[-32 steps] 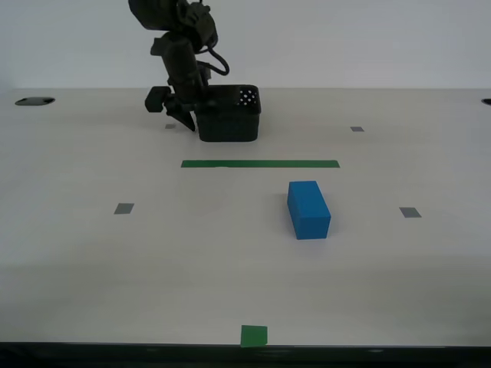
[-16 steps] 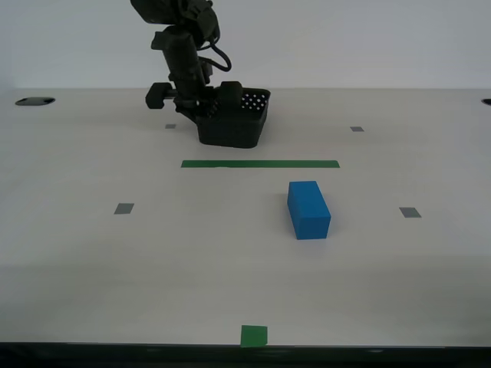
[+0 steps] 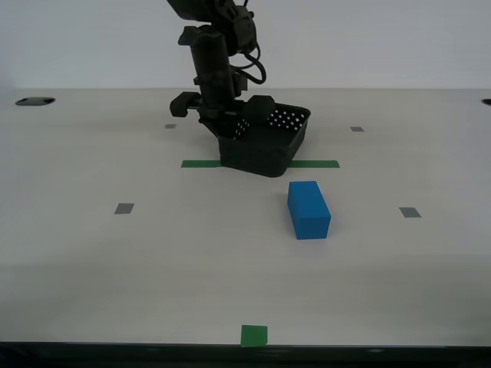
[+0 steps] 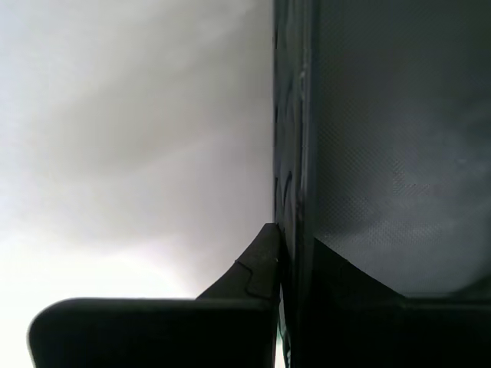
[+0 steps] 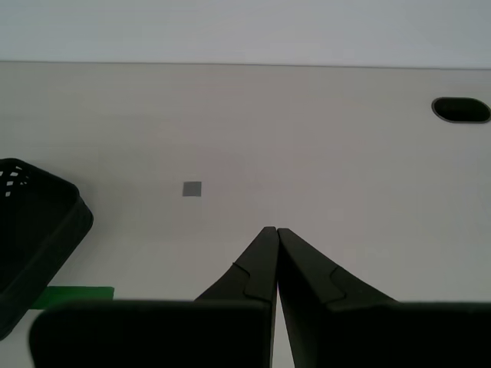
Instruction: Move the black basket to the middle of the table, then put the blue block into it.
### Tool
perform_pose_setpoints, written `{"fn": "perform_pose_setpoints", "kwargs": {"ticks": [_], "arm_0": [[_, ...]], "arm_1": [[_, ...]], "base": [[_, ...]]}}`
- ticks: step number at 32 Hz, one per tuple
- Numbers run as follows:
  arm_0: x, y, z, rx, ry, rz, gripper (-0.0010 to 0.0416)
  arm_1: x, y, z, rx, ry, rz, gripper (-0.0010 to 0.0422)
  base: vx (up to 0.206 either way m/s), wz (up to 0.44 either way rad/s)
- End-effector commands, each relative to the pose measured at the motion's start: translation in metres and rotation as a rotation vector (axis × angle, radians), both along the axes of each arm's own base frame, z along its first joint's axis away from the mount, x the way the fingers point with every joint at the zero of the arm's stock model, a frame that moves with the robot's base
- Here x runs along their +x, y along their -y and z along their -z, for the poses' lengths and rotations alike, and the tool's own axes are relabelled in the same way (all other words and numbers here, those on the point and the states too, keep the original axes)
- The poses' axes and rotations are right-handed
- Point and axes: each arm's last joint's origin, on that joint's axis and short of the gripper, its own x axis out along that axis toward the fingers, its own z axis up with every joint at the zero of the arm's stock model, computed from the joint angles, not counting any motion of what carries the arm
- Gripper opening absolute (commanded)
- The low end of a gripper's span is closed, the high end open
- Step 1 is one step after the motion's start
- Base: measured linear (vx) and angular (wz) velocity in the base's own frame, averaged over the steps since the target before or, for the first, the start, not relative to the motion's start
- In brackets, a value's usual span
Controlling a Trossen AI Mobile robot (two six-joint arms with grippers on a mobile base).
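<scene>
In the exterior view the black basket (image 3: pixel 267 150) hangs tilted over the green tape strip (image 3: pixel 316 163), near the middle of the table (image 3: pixel 153 253). My second gripper (image 3: pixel 232 127) comes down from above and is shut on the basket's wall. Up close, that dark wall (image 4: pixel 383 153) stands between the jaws of the second gripper (image 4: pixel 288 239). The blue block (image 3: pixel 308 208) lies flat just in front of the basket, apart from it. My first gripper (image 5: pixel 273 231) is shut on nothing above bare tabletop, with the basket (image 5: pixel 34 245) off to one side.
Small grey squares (image 3: pixel 123 208) (image 3: pixel 410 211) (image 3: pixel 357 129) dot the table, and a green square (image 3: pixel 254 335) marks the near edge. Dark holes sit at the far corners (image 3: pixel 34 100). The first wrist view shows a grey square (image 5: pixel 192 188) and a hole (image 5: pixel 460 110).
The second gripper has carried the basket from the back of the table toward the camera and the exterior view's right, tilting it, to the green strip. The blue block has not moved.
</scene>
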Motion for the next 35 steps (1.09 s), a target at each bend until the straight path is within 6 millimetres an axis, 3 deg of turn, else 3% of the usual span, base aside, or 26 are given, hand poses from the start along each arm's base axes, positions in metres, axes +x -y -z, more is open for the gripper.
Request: {"fn": "perform_pose_setpoints", "kwargs": {"ticks": [1, 6, 7, 12, 21, 25, 27, 30, 32, 35], "arm_0": [[0.0, 0.0, 0.0, -0.005, -0.006, 0.0, 0.0], [-0.001, 0.0, 0.001, -0.006, -0.021, -0.001, 0.0], [-0.001, 0.0, 0.001, -0.006, -0.021, -0.001, 0.0], [-0.001, 0.0, 0.001, -0.005, -0.013, 0.0, 0.0], [-0.001, 0.0, 0.001, -0.005, -0.019, 0.0, 0.0], [-0.001, 0.0, 0.001, -0.005, -0.019, 0.0, 0.0], [-0.001, 0.0, 0.001, -0.005, -0.02, 0.0, 0.0], [-0.002, -0.001, 0.003, 0.004, -0.037, -0.012, 0.0], [-0.007, -0.005, 0.008, 0.092, -0.112, -0.095, 0.0], [-0.011, -0.011, 0.012, 0.191, -0.175, -0.178, 0.0]], "arm_1": [[-0.009, 0.005, 0.002, 0.025, -0.038, 0.035, -0.0002], [-0.025, -0.002, 0.009, 0.055, -0.081, 0.057, -0.0002], [-0.038, -0.01, 0.009, 0.049, -0.072, 0.057, -0.0002], [-0.062, -0.026, -0.008, -0.022, 0.03, 0.022, -0.0001], [-0.065, -0.028, -0.011, -0.025, 0.03, 0.013, 0.0], [-0.068, -0.027, -0.01, -0.06, -0.016, 0.014, 0.0038], [-0.068, -0.026, -0.011, -0.08, -0.029, 0.004, 0.0114], [-0.067, -0.026, -0.014, -0.087, -0.018, 0.004, 0.016], [-0.066, -0.027, -0.035, -0.128, 0.047, 0.004, 0.0198], [-0.066, -0.029, -0.066, -0.168, 0.151, -0.002, 0.0192]], "base": [[0.0, 0.0], [0.0, 0.0], [0.0, 0.0], [0.0, 0.0], [0.0, 0.0], [0.0, 0.0], [0.0, 0.0], [0.0, 0.0], [0.0, 0.0], [0.0, 0.0]]}}
